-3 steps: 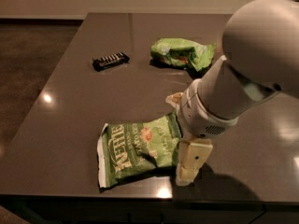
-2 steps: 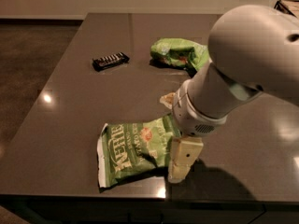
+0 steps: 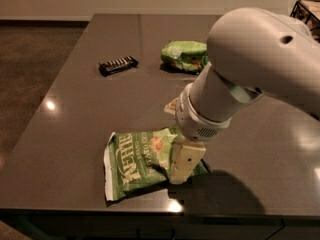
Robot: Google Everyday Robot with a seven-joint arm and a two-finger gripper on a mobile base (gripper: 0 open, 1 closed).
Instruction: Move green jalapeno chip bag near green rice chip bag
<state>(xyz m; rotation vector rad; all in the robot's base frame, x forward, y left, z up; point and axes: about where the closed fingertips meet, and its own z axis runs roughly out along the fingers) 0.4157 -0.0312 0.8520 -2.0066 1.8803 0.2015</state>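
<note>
The green jalapeno chip bag [image 3: 137, 161], olive-green with white "Kettle" lettering, lies flat near the table's front edge. The green rice chip bag [image 3: 182, 55], smaller and lime-green, lies farther back, right of centre. My gripper [image 3: 178, 134] is down over the right end of the jalapeno bag. It is open, with one cream finger [image 3: 186, 161] on the bag's near side and the other at its far side. The big white arm hides the bag's right edge.
A black candy bar [image 3: 117, 65] lies at the back left of the dark table [image 3: 75, 134]. A dark wire basket [image 3: 306, 9] stands at the far right corner. The floor drops away left of the table edge.
The arm has shifted left, so the gripper now sits further over the jalapeno bag's right end. Both bags lie where they were.
</note>
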